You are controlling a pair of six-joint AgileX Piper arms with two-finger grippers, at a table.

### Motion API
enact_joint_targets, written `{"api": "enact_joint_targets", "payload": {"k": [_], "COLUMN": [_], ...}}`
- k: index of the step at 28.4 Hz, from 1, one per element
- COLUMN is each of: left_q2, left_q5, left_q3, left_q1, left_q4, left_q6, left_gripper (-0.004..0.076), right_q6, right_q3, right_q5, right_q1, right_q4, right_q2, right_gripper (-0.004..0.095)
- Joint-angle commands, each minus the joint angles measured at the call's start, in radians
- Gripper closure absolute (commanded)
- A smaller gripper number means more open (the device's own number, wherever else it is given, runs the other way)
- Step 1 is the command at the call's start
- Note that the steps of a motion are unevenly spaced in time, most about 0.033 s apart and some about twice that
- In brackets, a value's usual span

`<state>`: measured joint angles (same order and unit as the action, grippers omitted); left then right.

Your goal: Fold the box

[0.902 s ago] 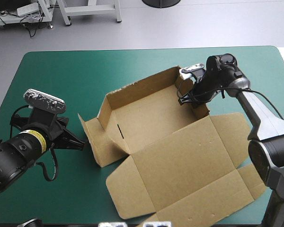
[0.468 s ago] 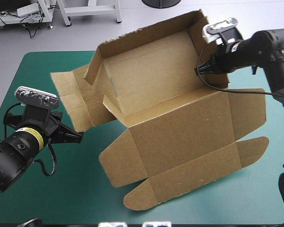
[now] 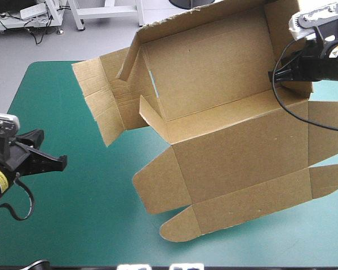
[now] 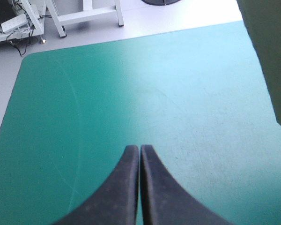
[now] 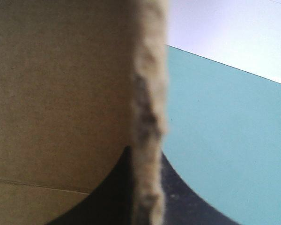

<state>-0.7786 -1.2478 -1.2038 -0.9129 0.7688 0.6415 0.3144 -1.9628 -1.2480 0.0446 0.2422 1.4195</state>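
Holding item one, the box (image 3: 225,124), mostly clear of the teal-green tabletop (image 3: 73,225). I have it slung from the right end effector (image 3: 280,77), whose black fingers are all but closed on the tray's end wall (image 3: 279,34). The right wrist view shows the board's raw edge running up between them. Position: over the far right part of the tabletop, tilted, with the tray floor turned toward the high camera and the long back wall uppermost. The lid panel (image 3: 242,163) hangs below the tray toward the near edge, and I cannot tell whether its lowest flap touches the cover. The outer flap (image 3: 101,101) at the opposite end stands splayed outward, untucked, so I judge the fold unfinished. A pinch on one wall lets the sheet's own weight swing it about, presumably to reposition it. Item two, the left end effector (image 4: 139,157): fingers pressed together in a point, holding nothing, high over the left side of the tabletop. It is well apart from the box, drawing away to the left, I judge, to leave the swinging board room.
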Motion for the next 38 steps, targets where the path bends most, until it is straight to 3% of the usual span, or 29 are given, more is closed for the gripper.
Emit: {"api": "enact_joint_targets", "payload": {"k": [1,10,16,25,28,30,31,33,35,38], "left_q2": [0.02,0.022,0.01,-0.169,-0.216,-0.231,-0.24,-0.252,-0.268,-0.301], "left_q5": [-0.047,-0.025,0.099,0.158,0.19,0.269,0.372,0.461,0.499,0.512], "left_q3": [-0.026,-0.026,-0.016,-0.016,-0.016,-0.016,-0.016,-0.016,-0.016,-0.016], "left_q1": [-0.003,-0.003,-0.003,0.001,0.057,0.127,0.216,0.306,0.4,0.608], "left_q4": [0.065,0.066,0.061,0.046,0.029,-0.021,-0.108,-0.231,-0.39,-0.685], "left_q6": [0.014,0.014,0.035,-0.056,-0.039,-0.039,-0.081,-0.174,-0.293,-0.591], "left_gripper": [0.0727,0.0726,0.0726,0.0709,0.0709,0.0709,0.0709,0.0709,0.0709,0.0709], "right_q6": [0.006,0.036,0.04,0.043,0.043,0.046,0.046,0.046,0.046,0.044], "right_q3": [-0.029,-0.029,-0.029,-0.029,-0.029,-0.029,-0.029,-0.029,-0.029,-0.029], "right_q5": [-0.012,-0.012,-0.012,-0.012,-0.012,-0.01,-0.01,-0.01,-0.01,-0.01], "right_q1": [-0.011,-0.011,-0.011,-0.011,-0.011,-0.011,-0.011,-0.011,-0.011,-0.011], "right_q4": [0.08,0.175,0.172,0.172,0.172,0.169,0.154,0.134,0.119,0.115], "right_q2": [-0.034,-0.034,-0.034,-0.034,-0.036,-0.036,-0.036,-0.036,-0.036,-0.036], "right_gripper": [0.0928,0.0928,0.0928,0.0928,0.0928,0.0928,0.0928,0.0928,0.0928,0.0928]}}
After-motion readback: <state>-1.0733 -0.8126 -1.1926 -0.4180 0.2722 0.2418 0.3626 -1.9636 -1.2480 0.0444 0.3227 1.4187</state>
